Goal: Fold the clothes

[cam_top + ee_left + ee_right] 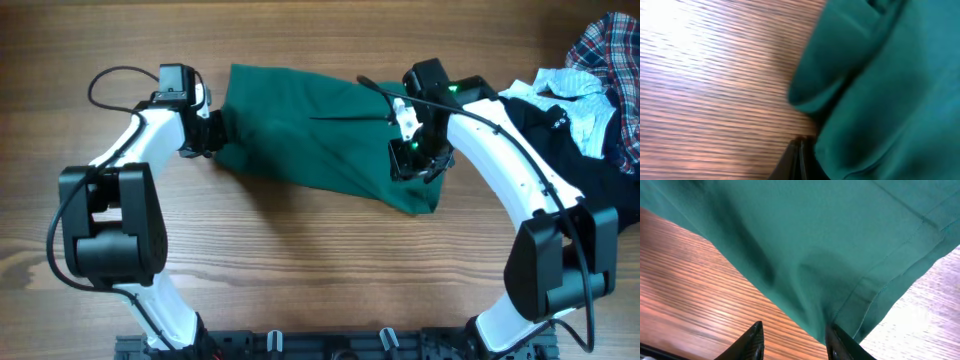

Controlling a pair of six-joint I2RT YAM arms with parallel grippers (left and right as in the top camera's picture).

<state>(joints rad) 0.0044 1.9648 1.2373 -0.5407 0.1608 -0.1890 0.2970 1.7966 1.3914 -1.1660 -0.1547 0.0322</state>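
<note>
Garment: the plain dark green soft cloth garment (310, 140) lies rumpled mid-counter between my two arms, not yet neatly folded.
Counter: brown wood-grain counter (300, 280).
Left end effector (800, 157): fingers pressed together at the garment's left edge; I cannot tell whether any cloth is pinched.
Right end effector (795, 342): fingers apart, raised above the stitched right hem.
Risk: if I close the right side now, I may catch only one layer, and the fold would drag crooked. An empty left pinch would let that edge slide.
Hidden: how many layers lie under the hem is unclear.
Cut off: the red-navy-white plaid shirt (610, 50), black garment (560, 135) and small white piece (570, 85) are heaped at the far right, partly out of frame.
</note>
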